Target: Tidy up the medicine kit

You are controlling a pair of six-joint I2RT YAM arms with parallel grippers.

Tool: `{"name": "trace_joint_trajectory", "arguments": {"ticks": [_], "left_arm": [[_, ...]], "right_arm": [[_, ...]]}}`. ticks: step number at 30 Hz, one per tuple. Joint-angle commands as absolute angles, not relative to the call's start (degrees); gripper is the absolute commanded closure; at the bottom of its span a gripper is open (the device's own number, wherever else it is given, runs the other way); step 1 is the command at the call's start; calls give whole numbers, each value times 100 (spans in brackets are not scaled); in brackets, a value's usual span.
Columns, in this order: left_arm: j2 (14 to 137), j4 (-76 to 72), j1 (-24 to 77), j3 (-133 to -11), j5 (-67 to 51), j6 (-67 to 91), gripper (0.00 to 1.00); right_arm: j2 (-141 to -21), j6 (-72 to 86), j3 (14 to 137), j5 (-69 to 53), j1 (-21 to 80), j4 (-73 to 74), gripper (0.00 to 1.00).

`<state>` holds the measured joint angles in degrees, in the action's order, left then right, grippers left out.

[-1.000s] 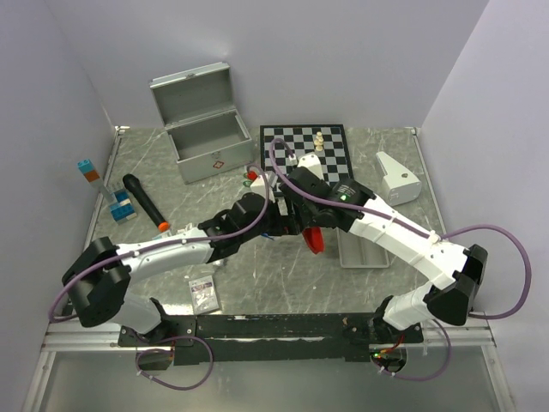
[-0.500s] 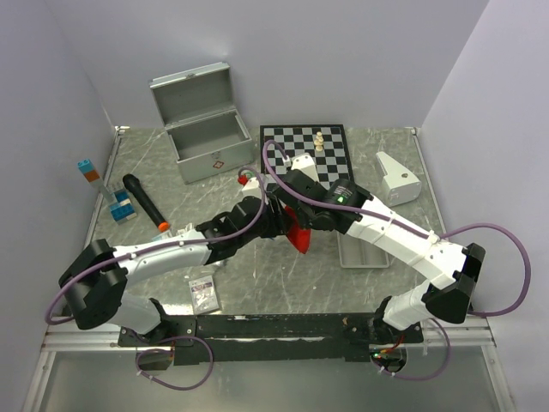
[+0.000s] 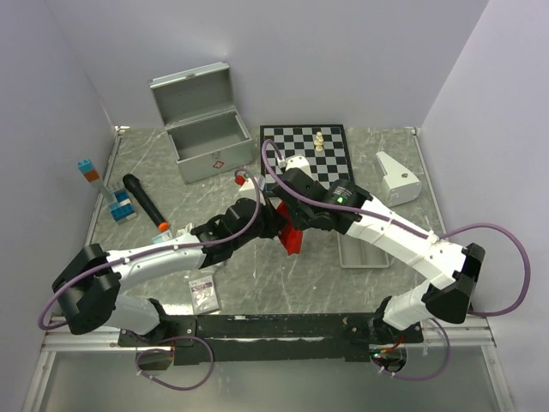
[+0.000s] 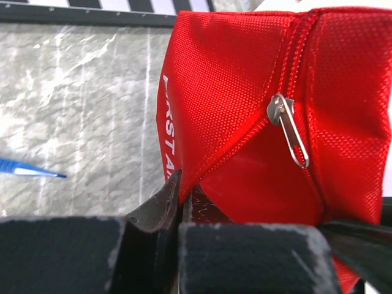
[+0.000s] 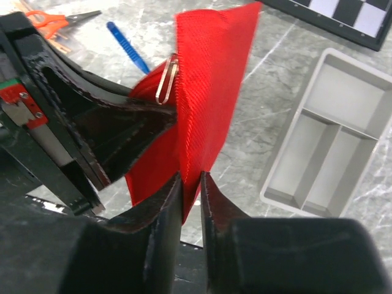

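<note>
Medicine case (image 3: 206, 142) stands at the far left of the table (image 3: 283, 287), silver, with its lid raised. I see a small red diamond mark on its front wall, and nothing lies in the part of the inside that I can see.

The red pouch (image 3: 292, 239) that belongs to it is not in the case. It is over the middle of the table, nearer to me than the case and just left of the grey tray (image 5: 331, 141). Both arms meet at it.

The left gripper (image 4: 184, 193) has its fingers pressed together on a lower edge of the pouch, and the fabric goes into the narrow slit between them. The right gripper (image 5: 191, 184) pinches another edge of the same pouch from above, its two fingers closed on the thin red cloth. The pouch stands on edge between them. It does not touch the table.

The zipper pull (image 4: 288, 128) hangs loose on the side of the pouch, and part of a white word shows beside the seam.

A blue pen (image 5: 128, 46) and scissors (image 5: 52, 21) with orange handles lie on the table beyond the pouch. A chessboard (image 3: 306, 150) lies right of the case, with a few pale chess pieces (image 3: 319, 140) on it. A white object (image 3: 397, 178) lies further right. On the left side there are a black marker (image 3: 144, 202) and blue blocks (image 3: 120, 209). A small packet (image 3: 204, 294) lies near the left arm.
</note>
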<state>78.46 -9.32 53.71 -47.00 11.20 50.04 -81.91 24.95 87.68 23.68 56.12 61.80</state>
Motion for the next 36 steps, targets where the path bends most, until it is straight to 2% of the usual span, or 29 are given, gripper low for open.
{"name": "trace_joint_trajectory", "arguments": {"ticks": [1, 9, 14, 17, 20, 26, 28, 33, 36], "left_arm": [[7576, -1467, 5388, -4615, 862, 4922, 99], [7523, -1292, 5397, -4676, 949, 5001, 99], [7602, -1099, 5405, -4711, 1072, 5071, 99], [7646, -950, 5423, -4798, 1169, 5098, 99], [7655, -870, 5432, -4825, 1256, 5133, 99], [7699, -791, 5432, -4860, 1266, 5159, 99], [7691, -739, 5432, -4860, 1301, 5177, 99], [7515, -502, 5432, -4852, 1476, 5168, 78], [7322, -264, 5432, -4869, 1678, 5124, 76]], "right_arm": [[-8121, 2461, 8745, 2180, 5634, 5986, 73], [-8121, 2558, 8763, 1995, 5625, 5819, 55], [-8086, 2575, 8789, 1872, 5625, 5740, 52], [-8068, 2558, 8736, 1828, 5625, 5669, 59], [-8077, 2566, 8754, 1811, 5625, 5695, 75], [-7998, 2584, 8666, 1845, 5625, 5678, 100], [-7954, 2514, 8605, 1924, 5634, 5669, 100], [-8077, 2207, 8754, 2591, 5634, 6169, 100], [-8121, 2057, 8815, 2873, 5642, 6459, 100]]}}
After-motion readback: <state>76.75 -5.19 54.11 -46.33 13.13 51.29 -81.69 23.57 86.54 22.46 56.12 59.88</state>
